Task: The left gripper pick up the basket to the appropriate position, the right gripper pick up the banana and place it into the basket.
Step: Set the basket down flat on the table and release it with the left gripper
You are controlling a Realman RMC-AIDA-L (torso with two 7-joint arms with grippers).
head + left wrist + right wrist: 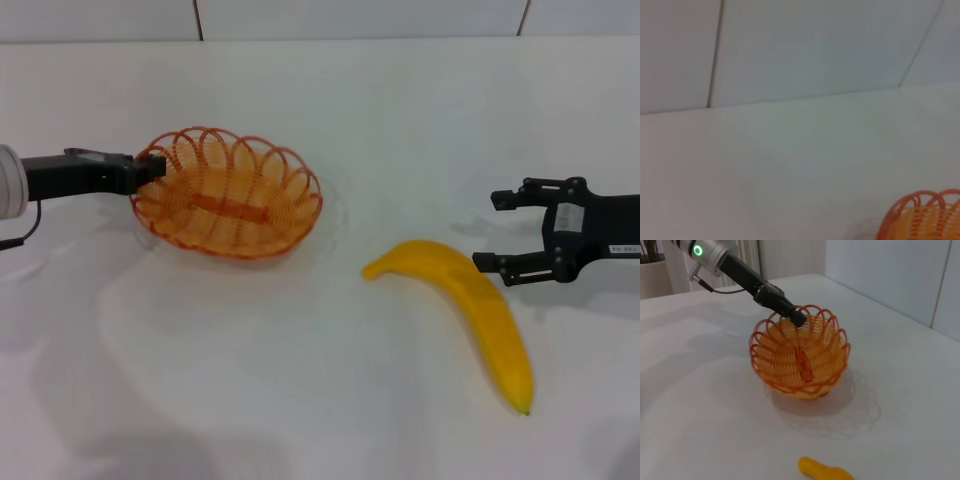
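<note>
Head view first: the left pincer (150, 172) sits at middle left of the frame, clamped onto the scalloped rim of the orange wire basket (228, 192), and the right wrist view confirms it, black tip (796, 317) biting the rim at the basket's (800, 355) far edge. A rim hold makes sense: the wire loops give the only thin edge to pinch. Whether the basket is lifted or resting on the white bench (300, 400), I can't quite tell. Over at middle right, the right pincer (494, 231) is spread wide and empty, aimed at the banana (470, 300), just beside its upper curve without touching. The banana lies lower right of centre, well apart from the basket.
</note>
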